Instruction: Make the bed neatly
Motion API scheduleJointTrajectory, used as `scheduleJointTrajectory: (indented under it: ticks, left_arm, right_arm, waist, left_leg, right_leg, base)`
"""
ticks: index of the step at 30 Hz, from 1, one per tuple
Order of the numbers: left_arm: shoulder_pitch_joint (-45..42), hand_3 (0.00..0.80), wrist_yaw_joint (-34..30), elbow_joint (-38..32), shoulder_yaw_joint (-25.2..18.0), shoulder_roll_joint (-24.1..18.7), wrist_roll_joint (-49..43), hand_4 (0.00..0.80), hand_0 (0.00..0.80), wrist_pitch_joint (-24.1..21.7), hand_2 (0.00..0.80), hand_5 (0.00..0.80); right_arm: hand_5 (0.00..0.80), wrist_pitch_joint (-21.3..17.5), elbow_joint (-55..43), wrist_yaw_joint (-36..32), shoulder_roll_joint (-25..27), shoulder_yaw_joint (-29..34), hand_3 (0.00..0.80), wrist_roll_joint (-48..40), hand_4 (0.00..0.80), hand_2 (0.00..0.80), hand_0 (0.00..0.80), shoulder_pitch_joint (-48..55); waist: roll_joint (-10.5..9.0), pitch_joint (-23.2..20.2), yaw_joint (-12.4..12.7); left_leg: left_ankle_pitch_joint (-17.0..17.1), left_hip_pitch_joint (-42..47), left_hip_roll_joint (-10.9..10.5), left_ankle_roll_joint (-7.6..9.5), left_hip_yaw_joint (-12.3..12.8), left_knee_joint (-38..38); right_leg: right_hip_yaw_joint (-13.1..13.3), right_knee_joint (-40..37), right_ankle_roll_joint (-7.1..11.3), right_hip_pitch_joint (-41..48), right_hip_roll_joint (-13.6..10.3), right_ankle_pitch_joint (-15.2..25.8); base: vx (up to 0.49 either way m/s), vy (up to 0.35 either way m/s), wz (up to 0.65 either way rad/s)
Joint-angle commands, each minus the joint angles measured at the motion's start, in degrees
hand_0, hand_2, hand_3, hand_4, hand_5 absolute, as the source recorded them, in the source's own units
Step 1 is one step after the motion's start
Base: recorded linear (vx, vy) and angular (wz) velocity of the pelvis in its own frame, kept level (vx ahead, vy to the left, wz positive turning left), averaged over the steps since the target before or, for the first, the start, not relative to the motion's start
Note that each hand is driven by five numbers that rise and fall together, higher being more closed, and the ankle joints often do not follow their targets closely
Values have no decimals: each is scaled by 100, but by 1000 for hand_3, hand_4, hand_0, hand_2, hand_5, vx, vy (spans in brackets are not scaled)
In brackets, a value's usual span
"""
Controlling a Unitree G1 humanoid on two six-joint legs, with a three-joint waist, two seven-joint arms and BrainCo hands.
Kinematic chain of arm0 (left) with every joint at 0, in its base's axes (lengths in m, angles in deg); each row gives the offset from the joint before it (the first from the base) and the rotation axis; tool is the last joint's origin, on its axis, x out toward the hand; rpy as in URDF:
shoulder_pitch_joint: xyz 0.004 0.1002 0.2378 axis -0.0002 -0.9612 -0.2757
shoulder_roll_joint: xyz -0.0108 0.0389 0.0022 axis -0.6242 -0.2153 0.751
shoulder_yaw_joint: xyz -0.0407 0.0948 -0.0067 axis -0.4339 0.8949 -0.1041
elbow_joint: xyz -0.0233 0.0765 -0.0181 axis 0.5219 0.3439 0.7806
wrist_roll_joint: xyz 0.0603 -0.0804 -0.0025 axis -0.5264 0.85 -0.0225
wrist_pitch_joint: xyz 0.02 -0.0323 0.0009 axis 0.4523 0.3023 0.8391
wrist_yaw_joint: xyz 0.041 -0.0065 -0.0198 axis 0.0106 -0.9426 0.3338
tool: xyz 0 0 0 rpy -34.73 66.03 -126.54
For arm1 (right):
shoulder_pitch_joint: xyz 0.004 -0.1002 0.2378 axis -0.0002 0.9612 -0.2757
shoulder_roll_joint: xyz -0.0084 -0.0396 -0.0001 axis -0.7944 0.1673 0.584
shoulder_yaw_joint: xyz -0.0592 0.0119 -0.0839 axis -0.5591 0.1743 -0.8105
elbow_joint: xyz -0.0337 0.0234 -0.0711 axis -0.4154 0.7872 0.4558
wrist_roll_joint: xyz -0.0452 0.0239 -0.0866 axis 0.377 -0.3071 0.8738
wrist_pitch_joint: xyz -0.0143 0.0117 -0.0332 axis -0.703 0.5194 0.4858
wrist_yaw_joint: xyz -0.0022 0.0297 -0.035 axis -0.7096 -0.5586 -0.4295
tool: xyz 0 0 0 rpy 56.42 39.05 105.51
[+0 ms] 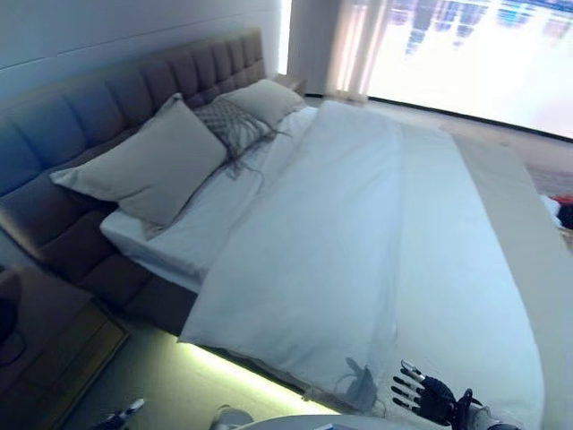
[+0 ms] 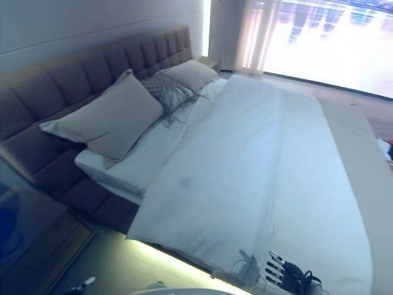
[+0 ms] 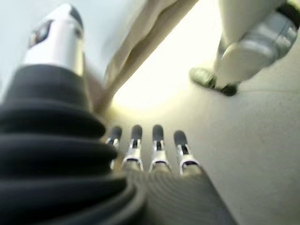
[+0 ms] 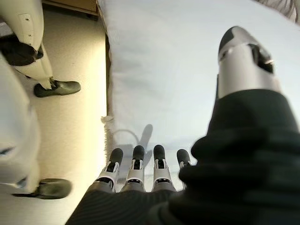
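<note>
A white duvet (image 1: 358, 233) lies spread flat over the bed, its near edge hanging over the side. Two beige pillows (image 1: 148, 166) and a patterned cushion (image 1: 231, 124) lean on the padded headboard (image 1: 81, 107), with bare white sheet (image 1: 192, 233) below them. My right hand (image 1: 428, 396) is open, fingers straight, just above the duvet's near edge; its wrist view shows the duvet (image 4: 173, 70) past its fingers (image 4: 136, 164). My left hand (image 3: 150, 150) is open and empty, low beside the bed, over the floor.
A dark wooden bedside table (image 1: 54, 349) stands at the lower left. A lit strip (image 1: 242, 372) glows under the bed frame. A beige throw (image 1: 528, 233) runs across the foot of the bed. Curtains and a bright window (image 1: 466, 54) lie beyond.
</note>
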Motion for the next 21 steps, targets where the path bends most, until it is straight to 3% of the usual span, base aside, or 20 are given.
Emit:
scheduleJointTrajectory:
  ticks: [1,4,8,13,21]
  left_arm:
    - [580,0,133,51,268,248,-196,0,0,-69,0,0]
    - [756,0,93,78,547,424,-605,0,0,30,0,0]
    - [926,0,232,255,1082,831,-875,0,0,349,0,0]
    - [946,0,154,445,1078,1149,-536,0,0,591,0,0]
    - [902,0,161,375,1235,1412,-238,0,0,644,0,0]
  right_arm:
    - [0,-293,242,-77,-217,-83,0,-270,0,0,0,-270]
    - [0,-332,487,143,-514,-129,0,-660,0,0,0,-215]
    - [0,-697,957,696,-929,-83,0,-1021,0,0,0,-156]
    - [0,-817,1385,1592,-1127,162,0,-1234,0,0,0,-126]
    - [0,-930,1311,1586,-1289,-152,0,-938,0,0,0,-181]
  waist:
    - [24,199,-54]
    - [34,154,-147]
    - [53,101,-348]
    - [119,61,-548]
    - [169,66,-556]
  left_leg:
    - [-390,137,-169,289,68,-37]
    - [-419,67,-167,275,132,-50]
    - [-466,59,-132,287,237,-50]
    - [-514,174,-47,287,412,-50]
    - [-556,261,-27,289,419,-50]
  right_leg:
    - [-189,-572,189,-247,-364,808]
    - [-174,-572,175,-358,-327,804]
    - [-96,-572,111,-382,-229,738]
    - [101,-572,47,-380,-148,664]
    - [168,-572,39,-320,-136,644]
  base:
    - [-7,-142,-27]
    - [-17,-140,-29]
    - [9,-108,-13]
    - [29,-51,-21]
    - [11,-23,-12]
